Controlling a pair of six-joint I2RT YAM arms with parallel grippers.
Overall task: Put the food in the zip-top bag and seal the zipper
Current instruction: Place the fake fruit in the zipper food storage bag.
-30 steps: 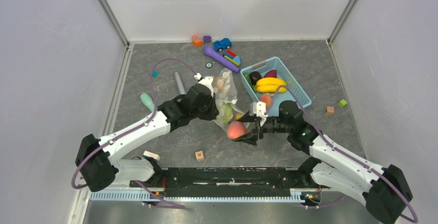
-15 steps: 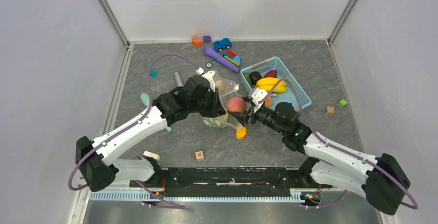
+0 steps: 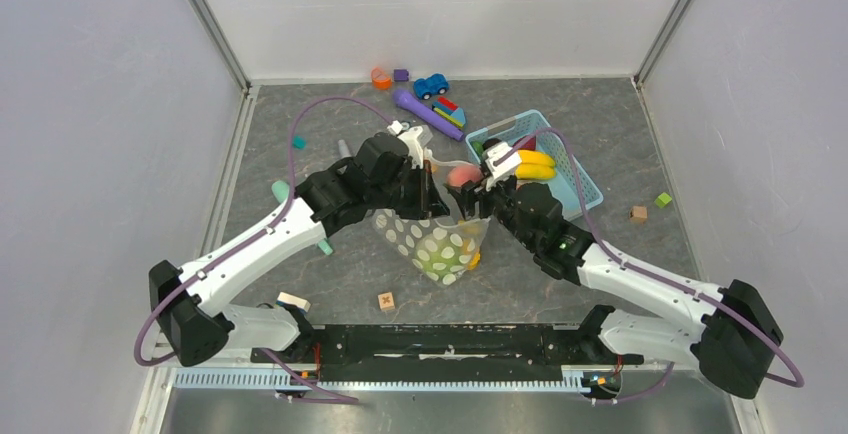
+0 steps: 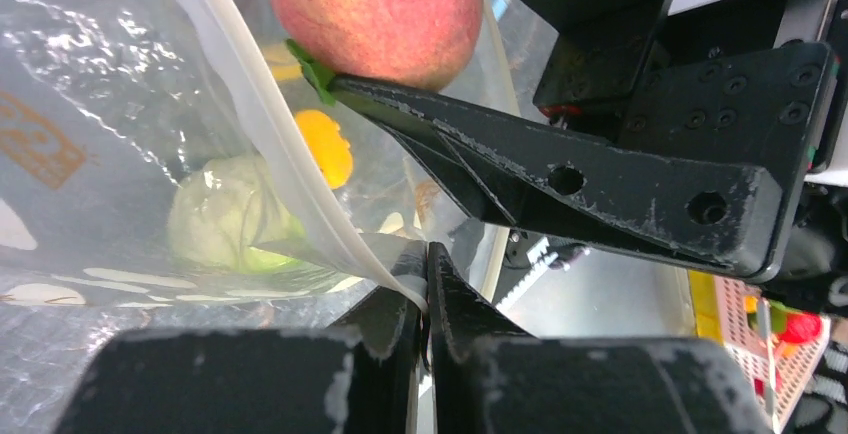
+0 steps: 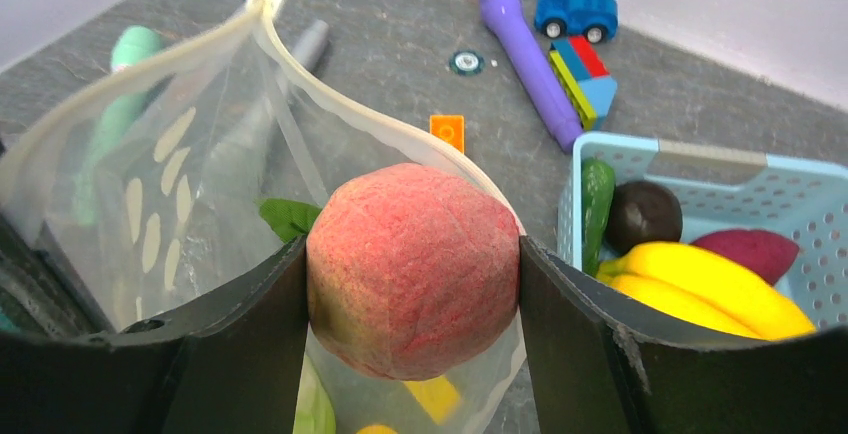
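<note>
My left gripper (image 3: 428,192) is shut on the mouth edge of the polka-dot zip-top bag (image 3: 435,244) and holds it up, mouth open. The whitish zipper (image 4: 262,124) runs from its jaws (image 4: 427,289). A green cabbage (image 4: 225,219) and a yellow piece lie inside the bag. My right gripper (image 3: 463,176) is shut on a pink-red peach (image 5: 412,266), held at the bag's open mouth above the zipper (image 5: 380,129). The peach also shows in the left wrist view (image 4: 375,9). A banana bunch (image 3: 527,164), a dark piece (image 5: 645,216) and a purple piece (image 5: 752,252) lie in the basket.
A light blue lattice basket (image 3: 581,180) stands right of the bag. At the back lie a purple cylinder (image 3: 425,113), a blue toy car (image 3: 431,85) and coloured blocks. A mint cylinder (image 3: 281,192) lies left, a wooden cube (image 3: 386,301) in front, and small cubes (image 3: 650,207) right.
My left gripper lifted the bag's mouth up and back, so the bag now hangs open. My right gripper carried the peach from near the front up to the bag's mouth.
</note>
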